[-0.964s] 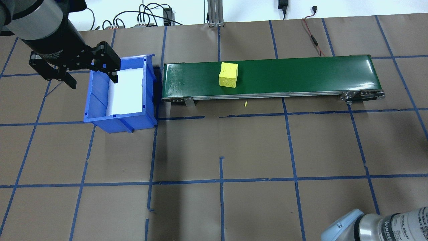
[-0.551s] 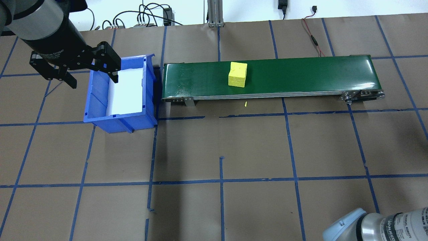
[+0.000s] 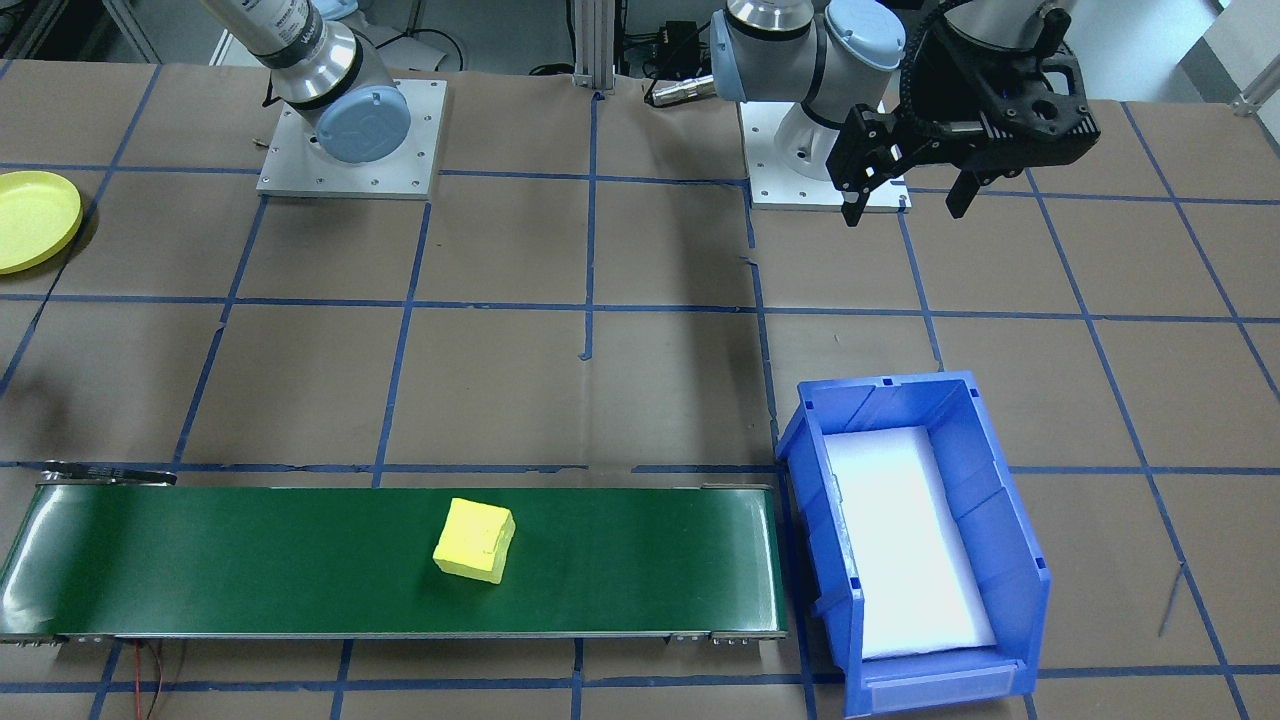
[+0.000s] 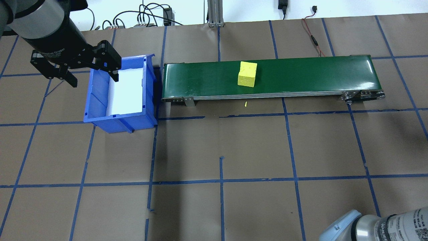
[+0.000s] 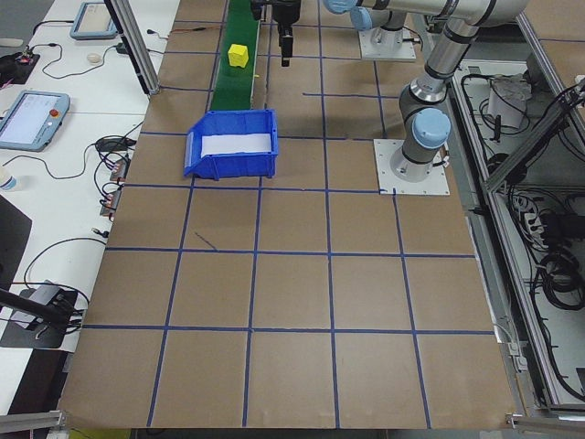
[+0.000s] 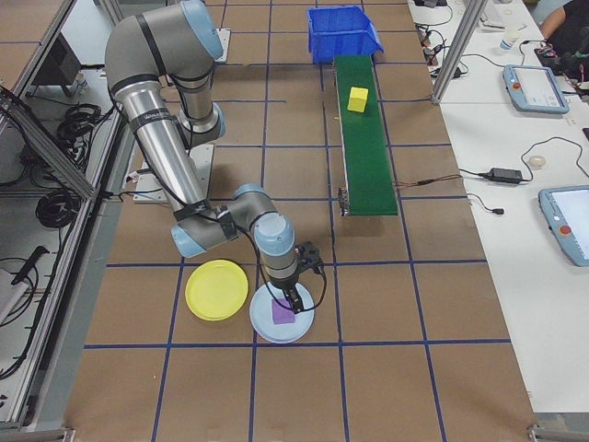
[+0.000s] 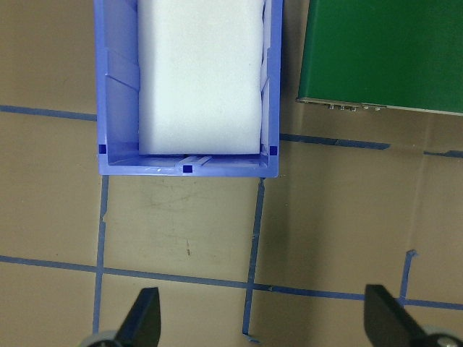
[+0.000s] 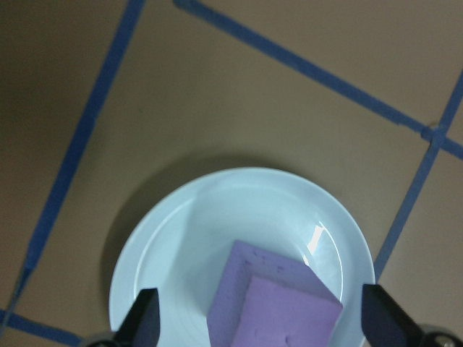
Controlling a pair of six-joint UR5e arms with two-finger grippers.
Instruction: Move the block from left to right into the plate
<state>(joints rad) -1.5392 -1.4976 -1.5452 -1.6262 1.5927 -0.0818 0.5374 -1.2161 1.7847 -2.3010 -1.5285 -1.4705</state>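
Yellow block (image 3: 474, 540) sits on the green conveyor belt (image 3: 250, 560) in the front-facing view, well apart from the yellow plate (image 3: 35, 220) at the table's far-left edge. Overhead, the left gripper (image 4: 75, 68) hangs with jaws wide open and empty, over the table beside the blue bin (image 4: 100, 120). From the right wrist camera, the right gripper (image 8: 260, 329), jaws spread and holding nothing, hovers over a purple block (image 8: 278, 303) in a pale blue plate (image 8: 166, 238).

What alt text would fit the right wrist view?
A purple block lies in a pale blue plate directly below the open end effector, whose two fingertips frame it. Brown paper with blue tape lines surrounds the plate.
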